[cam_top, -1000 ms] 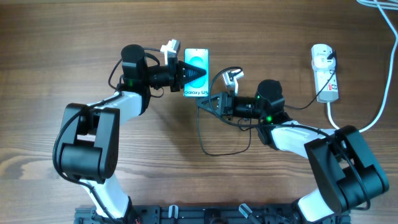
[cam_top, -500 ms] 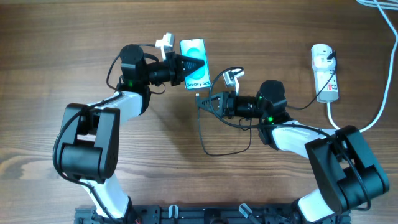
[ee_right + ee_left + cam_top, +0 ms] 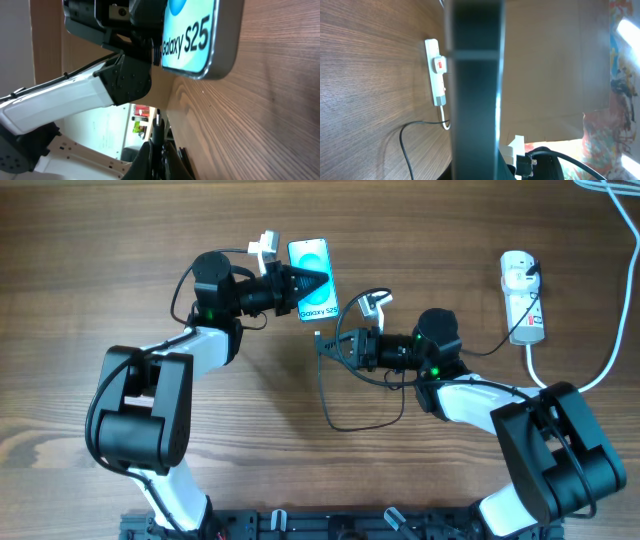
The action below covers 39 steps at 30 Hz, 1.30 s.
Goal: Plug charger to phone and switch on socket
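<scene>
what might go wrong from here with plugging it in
The left gripper holds the phone across its middle and tilted, so a push from the connector might twist it or make it slip. The right gripper holds the charger tip just short of the Galaxy end, and the angles look mismatched, so it may miss the port. The slack cable loop lies close by the right arm and might snag.

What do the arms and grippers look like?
The left arm and right arm have black base housings, white forearm shells, black wrists with green lights. The left gripper and right gripper are black, tapered, with white brackets and black cables.
</scene>
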### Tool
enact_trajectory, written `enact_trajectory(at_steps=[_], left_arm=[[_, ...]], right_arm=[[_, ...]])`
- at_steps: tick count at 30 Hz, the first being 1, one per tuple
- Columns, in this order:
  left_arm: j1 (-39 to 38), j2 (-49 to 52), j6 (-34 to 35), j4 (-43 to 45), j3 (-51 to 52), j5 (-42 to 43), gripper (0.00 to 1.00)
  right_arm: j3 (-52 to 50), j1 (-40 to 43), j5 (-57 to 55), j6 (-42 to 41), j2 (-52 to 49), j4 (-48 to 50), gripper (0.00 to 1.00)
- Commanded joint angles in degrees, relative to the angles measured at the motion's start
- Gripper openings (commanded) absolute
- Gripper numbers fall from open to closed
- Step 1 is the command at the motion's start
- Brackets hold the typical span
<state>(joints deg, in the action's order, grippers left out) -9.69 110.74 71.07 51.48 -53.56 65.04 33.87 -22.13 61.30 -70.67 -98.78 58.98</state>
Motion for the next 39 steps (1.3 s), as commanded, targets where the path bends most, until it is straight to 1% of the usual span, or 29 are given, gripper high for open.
enact_trajectory(at_steps=[1,10,39], left_arm=[[0.2,-0.3,0.0,0.6,-0.7,2.1,0.04],[0.2,-0.3,0.0,0.6,-0.7,4.1,0.04],[0.2,-0.3,-0.3,0.6,-0.7,5.9,0.04]], right_arm=[[0.1,-0.2,-1.6,1.8,0.8,-1.3,0.04],[0.1,0.3,-1.7,2.6,0.7,-1.6,0.04],[0.1,0.6,-2.6,4.7,0.7,-1.6,0.04]])
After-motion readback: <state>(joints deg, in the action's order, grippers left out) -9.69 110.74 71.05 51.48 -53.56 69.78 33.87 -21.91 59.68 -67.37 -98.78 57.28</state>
